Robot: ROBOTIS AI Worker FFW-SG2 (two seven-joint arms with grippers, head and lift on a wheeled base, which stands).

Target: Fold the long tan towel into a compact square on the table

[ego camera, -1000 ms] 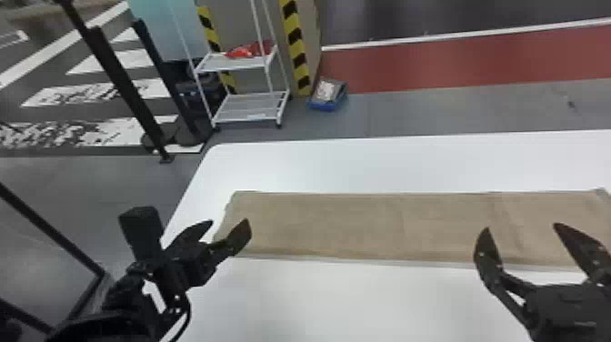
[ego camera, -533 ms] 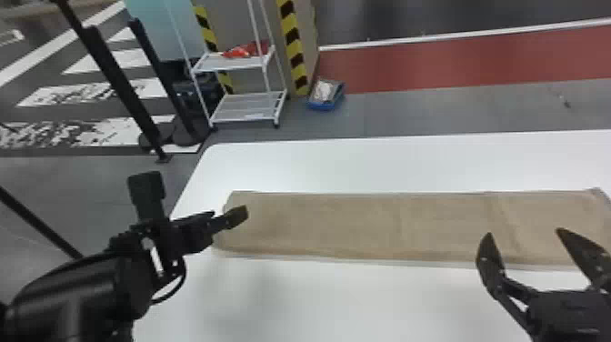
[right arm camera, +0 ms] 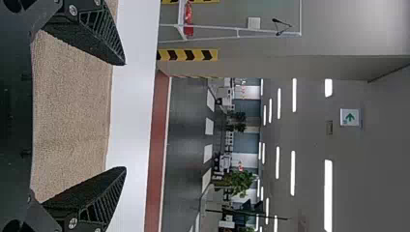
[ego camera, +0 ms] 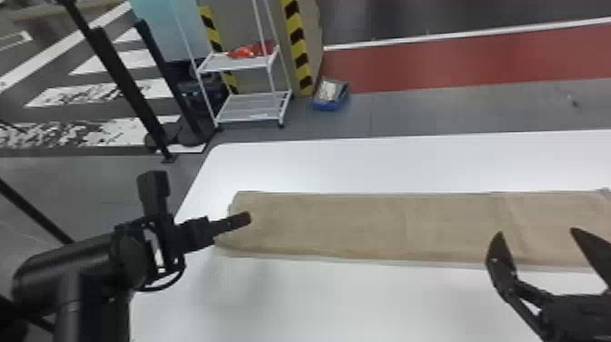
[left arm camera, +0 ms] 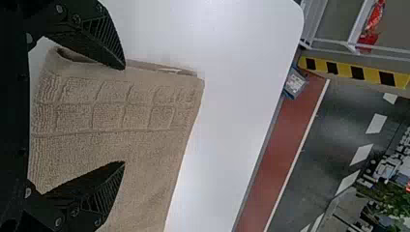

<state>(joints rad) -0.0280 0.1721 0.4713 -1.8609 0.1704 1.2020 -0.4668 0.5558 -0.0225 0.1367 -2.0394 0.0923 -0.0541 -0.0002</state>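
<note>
The tan towel [ego camera: 363,225] lies flat as a long strip across the white table, its left end near the table's left edge. At that end is my left gripper [ego camera: 247,219], its fingers seen edge-on over the towel. In the left wrist view the left gripper [left arm camera: 124,116] is open, one finger near the end edge of the towel [left arm camera: 145,145], nothing held between them. My right gripper [ego camera: 536,232] stands open at the near side of the towel's right part. In the right wrist view the right gripper [right arm camera: 125,116] has its fingers spread, with the towel [right arm camera: 72,116] beyond them.
The white table [ego camera: 363,300] shows bare surface before and behind the towel. Past its far edge stand a white shelf cart [ego camera: 254,107], a blue bin [ego camera: 330,95] on the floor and black posts [ego camera: 132,86] at the back left.
My left gripper has turned from fingers spread side by side to an edge-on pose, and its arm has swung in behind it. The right gripper and towel look nearly unchanged.
</note>
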